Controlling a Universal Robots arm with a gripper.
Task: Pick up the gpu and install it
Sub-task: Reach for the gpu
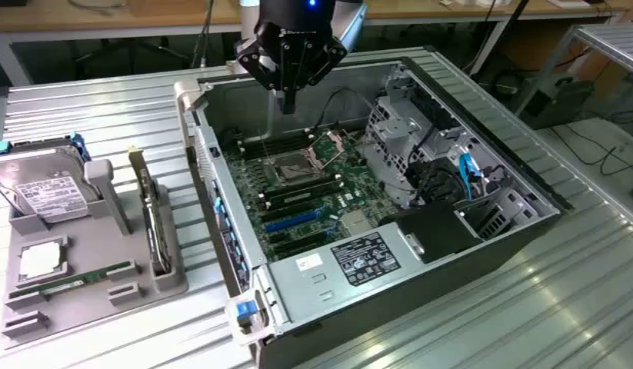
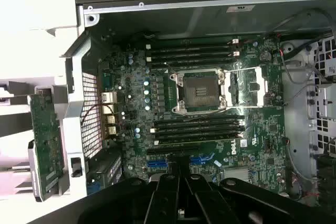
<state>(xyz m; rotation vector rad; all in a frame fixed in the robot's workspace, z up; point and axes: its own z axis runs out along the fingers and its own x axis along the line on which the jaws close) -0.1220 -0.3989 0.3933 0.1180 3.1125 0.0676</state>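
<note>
I work over a silver ribbed metal table [image 1: 562, 292] that carries an open black-and-silver computer tower case [image 1: 295, 304] lying on its side at frame centre and a grey plastic parts holder [image 1: 113, 204] at lower left.

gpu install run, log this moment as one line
gpu: upright in grey holder, untouched | gripper: shut, empty, above open pc case | install: not done
</note>
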